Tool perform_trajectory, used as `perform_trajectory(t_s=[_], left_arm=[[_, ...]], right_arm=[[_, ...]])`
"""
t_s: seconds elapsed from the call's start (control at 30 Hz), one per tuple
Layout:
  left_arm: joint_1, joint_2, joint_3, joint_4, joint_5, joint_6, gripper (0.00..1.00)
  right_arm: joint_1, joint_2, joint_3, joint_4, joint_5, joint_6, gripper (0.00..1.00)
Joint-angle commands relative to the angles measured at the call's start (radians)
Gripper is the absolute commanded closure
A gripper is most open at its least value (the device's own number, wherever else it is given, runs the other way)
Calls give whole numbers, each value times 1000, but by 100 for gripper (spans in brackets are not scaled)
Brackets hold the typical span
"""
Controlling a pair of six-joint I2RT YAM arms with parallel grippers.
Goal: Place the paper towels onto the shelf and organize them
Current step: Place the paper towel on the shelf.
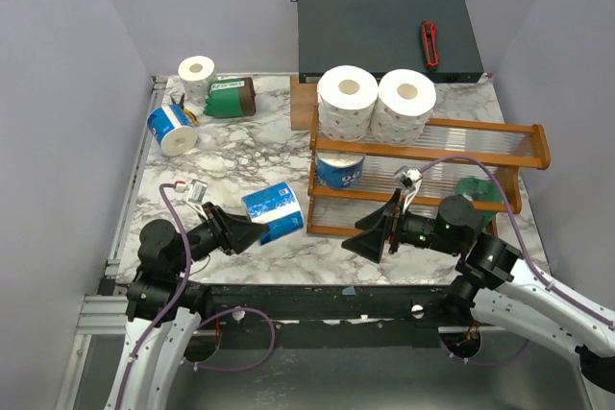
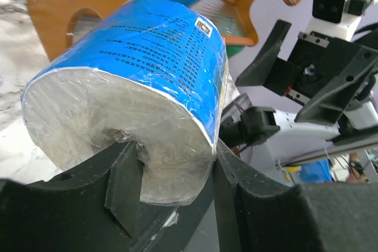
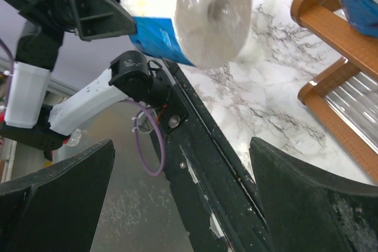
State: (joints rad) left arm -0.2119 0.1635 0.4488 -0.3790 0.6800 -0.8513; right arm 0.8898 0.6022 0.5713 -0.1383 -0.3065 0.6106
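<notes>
From above: the left gripper (image 1: pixel 252 228) pinches one end of a blue-wrapped roll (image 1: pixel 276 211) near the front edge of the marble table (image 1: pixel 240 156); the roll lies just left of the shelf (image 1: pixel 524 141), off its near left post and between the two arms; its long axis runs roughly left to right, the free end aimed at the right gripper (image 1: pixel 370 228), which faces it with fingers spread wide and nothing between them; the right arm stands nearer the shelf, the left carries the load.

Left wrist: the blue-wrapped roll (image 2: pixel 136 69) fills the frame, near end face to the lens, axis running away toward the shelf's wooden end frame (image 2: pixel 65 4); the left gripper (image 2: pixel 174 160) seems to have one finger at the hollow core and the other against the outer wrap; the right gripper (image 2: pixel 263 81) waits beyond, spread.

Right wrist: the roll's white far end (image 3: pixel 212 10) and its core look straight at the lens, above and between the parted fingers of the right gripper (image 3: pixel 180 146); the shelf's legs (image 3: pixel 336 45) stand to the right; by my reckoning the roll must go rightward and away from the arms to reach a tier.
</notes>
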Motion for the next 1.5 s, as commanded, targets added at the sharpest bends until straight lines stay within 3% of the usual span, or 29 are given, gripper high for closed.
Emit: perform_trajectory(t_s=[0.0,0.3,0.6,0.93,1.03,1.17,1.33,1.47], left_arm=[[-7,-10,-24,212,159,-60,91],[-24,31,-124,590,305,-237,91],[-43,81,-149,733,335,-303,91],[-48,149,-139,774,335,-322,92],[-55,166,-91,681,324,-277,95],[-120,193,65,324,223,-56,98],[-227,237,154,223,112,-2,97],[-323,317,276,20,-51,112,98]], right_arm=[[1,-8,-3,87,-56,20,0],[0,111,-60,417,-111,148,0],[0,223,-10,496,-133,148,2],[2,251,29,503,-127,117,4],[2,226,37,456,-95,93,4],[2,149,53,327,-16,31,4],[2,55,92,146,92,-45,4],[3,-25,107,23,192,-67,4]])
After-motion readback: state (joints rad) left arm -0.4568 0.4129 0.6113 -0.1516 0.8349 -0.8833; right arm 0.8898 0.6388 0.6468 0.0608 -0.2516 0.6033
